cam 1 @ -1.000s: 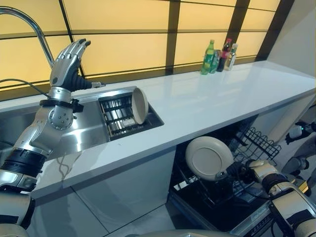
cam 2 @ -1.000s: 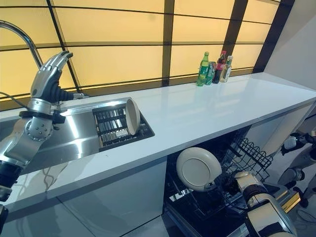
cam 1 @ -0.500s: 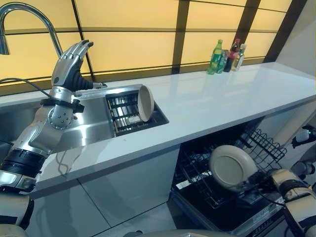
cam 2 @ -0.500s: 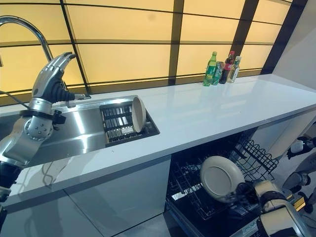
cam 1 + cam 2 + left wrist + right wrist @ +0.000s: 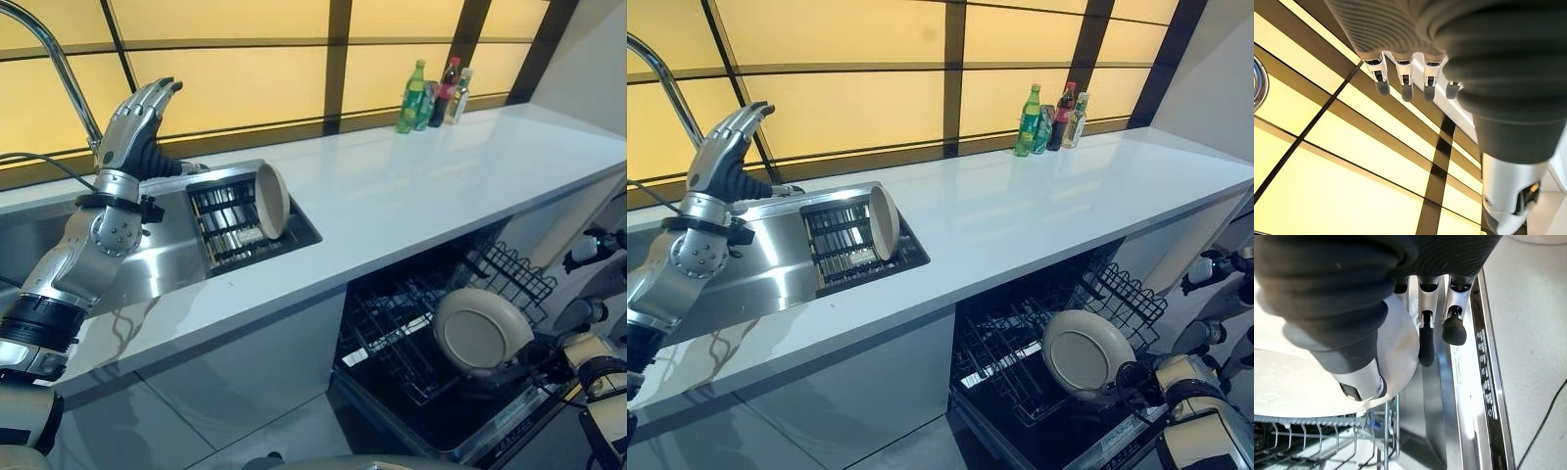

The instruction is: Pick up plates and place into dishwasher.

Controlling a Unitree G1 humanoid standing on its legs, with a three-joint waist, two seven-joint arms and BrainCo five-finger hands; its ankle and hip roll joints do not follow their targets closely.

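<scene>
Left arm raised, right arm low.
The left hand (image 5: 132,122) is held upright with its fingers straight and relaxed. The right hand (image 5: 1136,380) reaches in from the lower right, its thumb and fingers pinched closed.

You are looking at a kitchen. A long white countertop (image 5: 411,196) runs under backlit yellow wall panels (image 5: 245,88) with dark frames. A steel sink (image 5: 147,255) with a curved tap (image 5: 59,59) sits in it, a drying rack (image 5: 230,220) alongside. Below, an open dishwasher (image 5: 431,343) shows its wire racks. Bottles (image 5: 431,93) stand at the counter's far end.
</scene>
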